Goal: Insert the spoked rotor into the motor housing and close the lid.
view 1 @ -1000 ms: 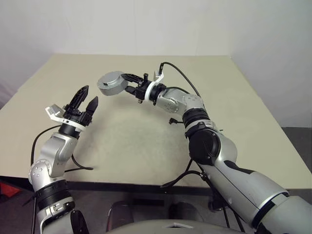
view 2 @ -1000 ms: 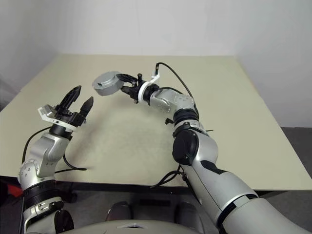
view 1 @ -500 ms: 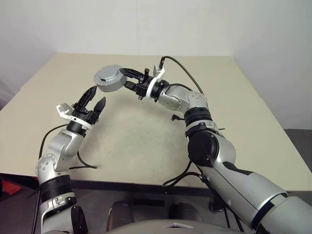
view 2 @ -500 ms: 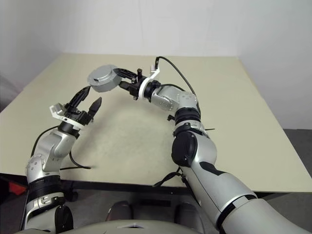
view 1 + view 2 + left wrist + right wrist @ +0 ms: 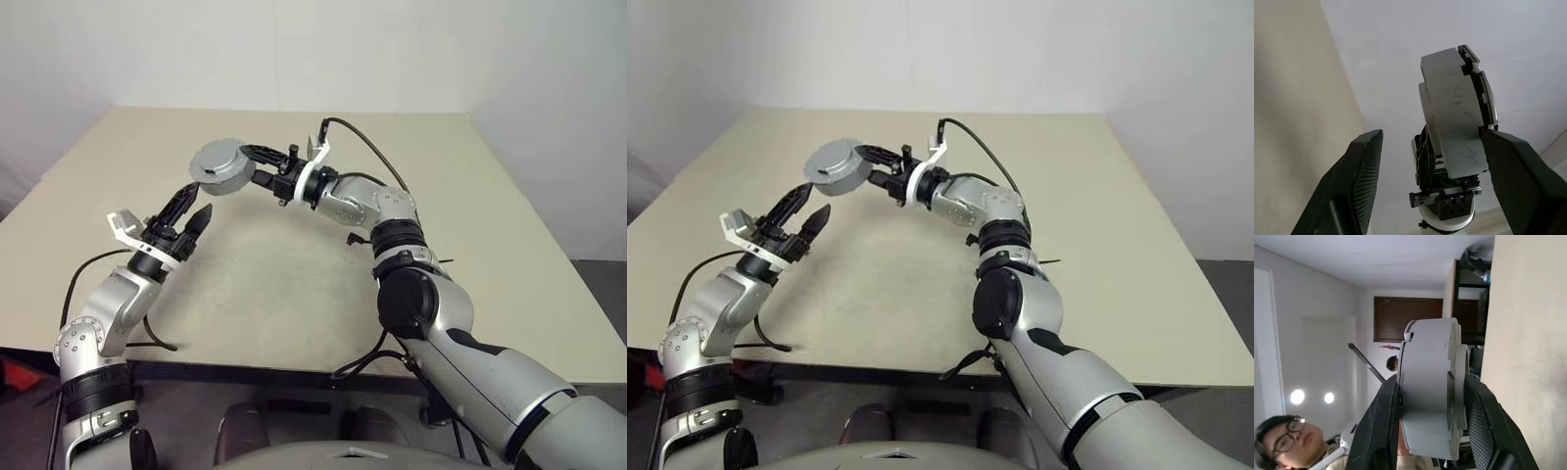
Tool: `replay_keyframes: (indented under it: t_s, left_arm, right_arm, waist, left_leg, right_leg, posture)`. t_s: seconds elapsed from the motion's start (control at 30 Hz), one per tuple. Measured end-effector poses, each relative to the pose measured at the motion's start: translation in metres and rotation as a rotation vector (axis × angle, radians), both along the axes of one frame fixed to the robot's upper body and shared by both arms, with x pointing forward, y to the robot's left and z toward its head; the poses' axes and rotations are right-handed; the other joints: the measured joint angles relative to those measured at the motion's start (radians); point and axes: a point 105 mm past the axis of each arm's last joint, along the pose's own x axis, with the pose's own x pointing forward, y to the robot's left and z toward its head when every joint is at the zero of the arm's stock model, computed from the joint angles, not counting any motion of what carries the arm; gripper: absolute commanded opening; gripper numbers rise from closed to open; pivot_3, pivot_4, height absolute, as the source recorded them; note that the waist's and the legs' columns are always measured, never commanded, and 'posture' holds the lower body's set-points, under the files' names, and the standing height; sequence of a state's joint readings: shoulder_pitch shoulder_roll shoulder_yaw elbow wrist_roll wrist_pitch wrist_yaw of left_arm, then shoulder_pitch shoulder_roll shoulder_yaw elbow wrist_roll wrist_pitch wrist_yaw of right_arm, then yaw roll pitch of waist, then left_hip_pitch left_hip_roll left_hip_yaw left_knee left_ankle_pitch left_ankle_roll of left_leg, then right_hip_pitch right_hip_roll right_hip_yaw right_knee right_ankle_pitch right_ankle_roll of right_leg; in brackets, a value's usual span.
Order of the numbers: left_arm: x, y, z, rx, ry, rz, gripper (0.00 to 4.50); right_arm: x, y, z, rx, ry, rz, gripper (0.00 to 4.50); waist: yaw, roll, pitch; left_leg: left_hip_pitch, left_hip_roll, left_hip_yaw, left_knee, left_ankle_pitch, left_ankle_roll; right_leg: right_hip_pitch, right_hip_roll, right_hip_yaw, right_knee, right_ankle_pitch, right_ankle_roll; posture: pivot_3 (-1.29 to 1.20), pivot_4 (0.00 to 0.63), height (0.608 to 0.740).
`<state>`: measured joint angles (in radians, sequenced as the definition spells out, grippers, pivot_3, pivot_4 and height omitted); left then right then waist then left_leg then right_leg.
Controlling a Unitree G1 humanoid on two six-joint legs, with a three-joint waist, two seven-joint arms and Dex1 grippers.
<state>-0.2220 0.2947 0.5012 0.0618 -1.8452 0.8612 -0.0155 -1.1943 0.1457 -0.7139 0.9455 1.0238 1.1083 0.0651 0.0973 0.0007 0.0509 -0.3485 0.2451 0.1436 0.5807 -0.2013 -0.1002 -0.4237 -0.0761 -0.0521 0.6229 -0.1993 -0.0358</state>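
- Since a second ago the left claw point(image 5: 189, 207) has shifted only slightly and now sits just below and beside the held unit; the right claw has kept its place, with the unit turned only slightly.
- The right claw point(image 5: 257, 166) is clamped on the pale grey round assembly point(image 5: 224, 166), its black fingers point(image 5: 1378, 431) pressing the two flat faces, holding it in the air above the beige desk point(image 5: 490, 215).
- The left claw's jaws stand wide apart and hold nothing; in the left wrist view one finger point(image 5: 1513, 171) lies against the rim of the assembly while the other stands clear of it.
- The assembly looks to be the motor housing with the grey lid point(image 5: 1454, 112) already seated on it. The spoked rotor would be inside; I cannot confirm that.
- Judged step: the close-out, a hand-to-hand pass or a pressing home of the lid.
- Next, I judge, the left claw must centre its open jaws around the assembly's rim, close squarely, and only then should the right let go.
- A person point(image 5: 1283, 438) is behind the assembly in the right wrist view.
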Motion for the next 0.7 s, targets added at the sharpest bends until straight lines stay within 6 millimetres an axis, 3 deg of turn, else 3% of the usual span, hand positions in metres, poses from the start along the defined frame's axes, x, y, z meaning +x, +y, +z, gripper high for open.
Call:
replay_keyframes:
  t_s: [0.07,0.23,0.4,0.7]
  left_arm:
    - [0.0,0.0,-0.001,0.01,-0.001,0.004,3.38]
    - [-0.002,-0.002,-0.007,0.034,0.0,0.002,4.49]
    - [-0.01,-0.024,0.001,0.013,-0.041,-0.113,4.49]
    - [-0.013,-0.022,0.006,-0.012,-0.054,-0.122,4.49]
  right_arm:
    - [0.0,0.0,-0.001,-0.005,-0.003,-0.002,1.97]
    - [0.0,-0.001,-0.001,-0.002,-0.011,-0.007,1.97]
    - [-0.001,0.003,-0.007,-0.05,-0.018,-0.001,1.97]
    - [0.0,0.002,-0.013,-0.076,-0.015,-0.012,1.97]
  waist:
    - [-0.001,0.0,0.0]
    - [-0.001,0.0,0.0]
    - [0.0,0.0,0.0]
    - [-0.001,0.0,0.0]
  left_leg:
    - [0.0,0.0,0.0,0.0,0.0,0.0]
    - [0.0,0.0,0.0,0.0,0.0,0.0]
    - [0.0,0.0,0.0,0.001,0.0,0.0]
    - [0.0,0.0,0.0,0.001,0.0,0.0]
  right_leg:
    - [0.0,0.0,0.0,0.0,0.0,0.0]
    - [0.0,0.0,0.0,0.0,0.0,0.0]
    - [0.0,0.0,0.0,0.0,0.0,0.0]
    - [0.0,0.0,0.0,0.001,0.0,0.0]
  posture:
    - [0.0,0.0,0.74]
    - [0.0,0.0,0.74]
    - [0.0,0.0,0.74]
    - [0.0,0.0,0.74]
